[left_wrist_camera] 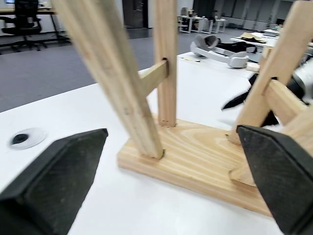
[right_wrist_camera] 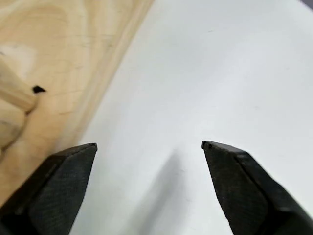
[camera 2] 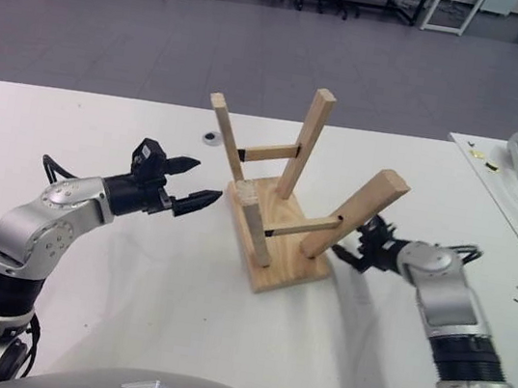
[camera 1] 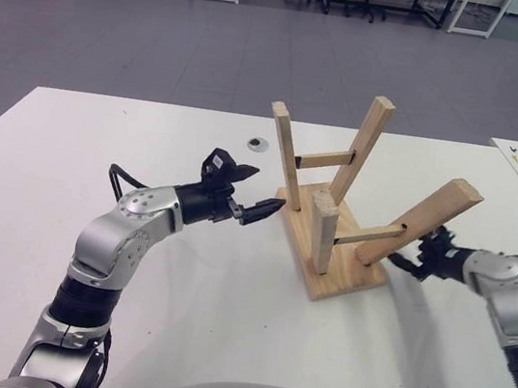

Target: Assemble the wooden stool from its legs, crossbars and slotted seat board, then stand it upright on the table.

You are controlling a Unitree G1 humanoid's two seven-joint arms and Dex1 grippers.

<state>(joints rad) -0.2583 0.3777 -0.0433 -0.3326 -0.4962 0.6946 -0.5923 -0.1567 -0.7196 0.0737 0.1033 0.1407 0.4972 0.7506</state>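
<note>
While the wooden stool sits upside down near the middle of the white table, seat board flat on the top and four legs in the air, both claws are flanking it! Look at the left gripper: it hovers just beside the board's left corner, fingers spread wide with nothing between them, tips aimed at the foot of the far-left leg. Over on the other side, the right gripper is low beside the board's right edge, under the leaning right leg, and its fingers stand apart too, bare tabletop between them. Two crossbars bridge the leg pairs. A small round googly eye lies beyond the left gripper, toward the table's far edge.
</note>
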